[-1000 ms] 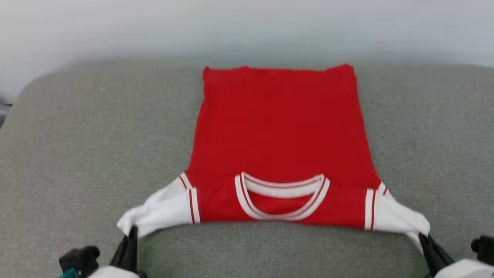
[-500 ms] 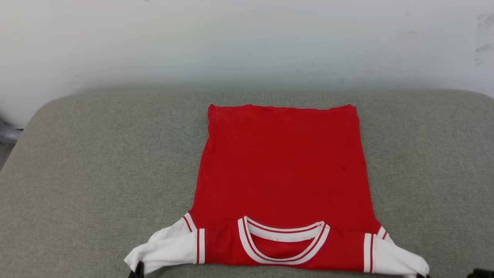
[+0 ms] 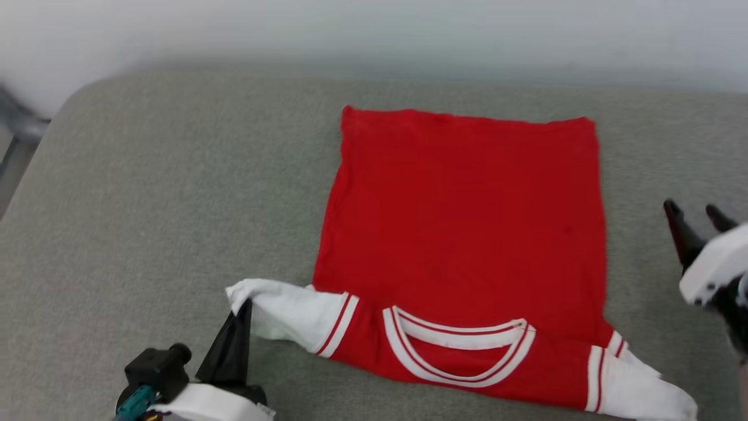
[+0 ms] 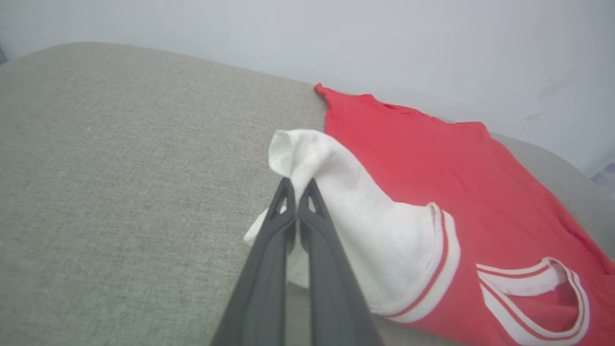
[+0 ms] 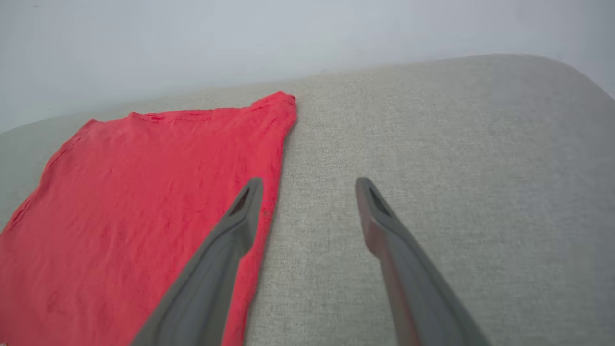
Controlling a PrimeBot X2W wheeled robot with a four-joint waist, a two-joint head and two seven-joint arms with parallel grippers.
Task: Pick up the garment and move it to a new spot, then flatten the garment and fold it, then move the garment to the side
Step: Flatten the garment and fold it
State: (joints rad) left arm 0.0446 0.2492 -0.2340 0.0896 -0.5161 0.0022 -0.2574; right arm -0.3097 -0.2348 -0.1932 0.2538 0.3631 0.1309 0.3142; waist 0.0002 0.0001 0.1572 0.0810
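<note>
The garment (image 3: 467, 234), a red shirt with white sleeves and striped collar trim, lies spread on the grey cushion, collar toward me and plain red side up. My left gripper (image 3: 242, 307) is shut on the end of its left white sleeve (image 4: 326, 182), which is bunched and lifted a little. My right gripper (image 3: 695, 213) stands open at the right edge of the head view, apart from the cloth, fingers (image 5: 250, 197) spread beside the garment's (image 5: 144, 202) right side edge. The right white sleeve (image 3: 643, 392) lies loose on the cushion.
The grey upholstered cushion (image 3: 146, 204) carries the shirt, with rounded far corners and a pale wall (image 3: 374, 29) right behind it. A dark grey object (image 3: 17, 126) shows past the cushion's left edge.
My right gripper has opened, let go of the right sleeve and risen up the right side. The head camera has shifted. The left gripper still holds the left sleeve.
</note>
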